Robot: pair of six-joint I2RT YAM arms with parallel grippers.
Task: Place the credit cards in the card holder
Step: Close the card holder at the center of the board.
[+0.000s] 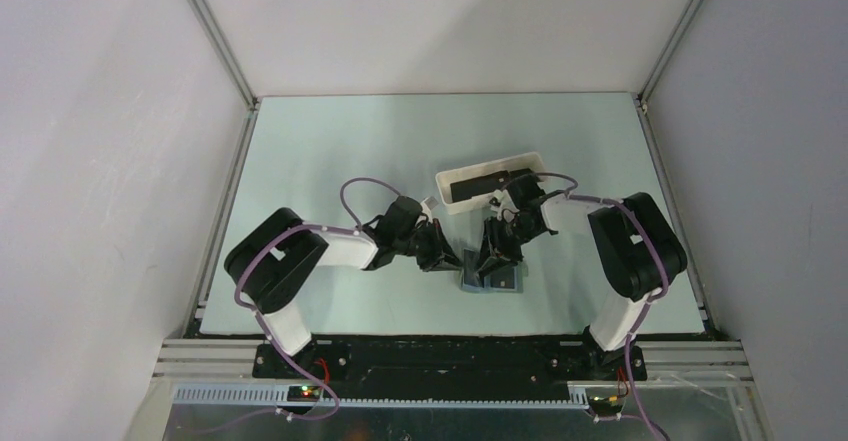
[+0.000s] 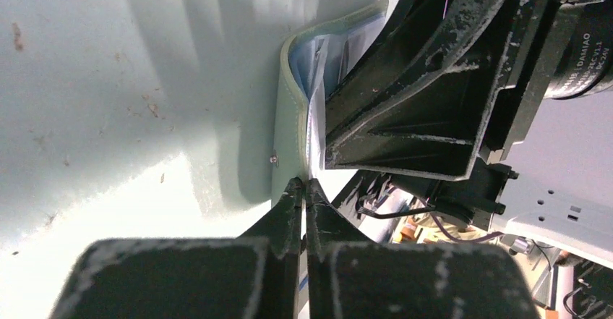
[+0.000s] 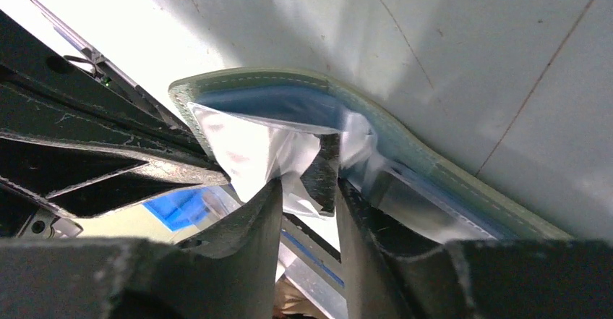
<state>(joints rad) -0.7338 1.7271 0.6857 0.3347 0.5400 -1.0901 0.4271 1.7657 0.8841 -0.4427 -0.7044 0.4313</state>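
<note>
The grey-green card holder (image 1: 472, 279) lies open on the table between both grippers, with a dark card (image 1: 504, 282) on its right half. My left gripper (image 1: 447, 258) is shut on the holder's left edge; in the left wrist view its tips (image 2: 304, 184) pinch where the green cover (image 2: 286, 116) meets the clear sleeve. My right gripper (image 1: 497, 261) reaches down into the holder. In the right wrist view its jaws (image 3: 309, 186) stand apart around the clear pocket (image 3: 246, 145) and a dark piece (image 3: 323, 171) inside the green rim (image 3: 289, 77). More dark credit cards (image 1: 475, 189) lie in the tray.
The long white tray (image 1: 490, 164) stands just behind the right gripper. The two grippers are nearly touching over the holder; the right gripper's fingers (image 2: 405, 109) take up the upper right of the left wrist view. White enclosure walls and metal frame rails bound the table.
</note>
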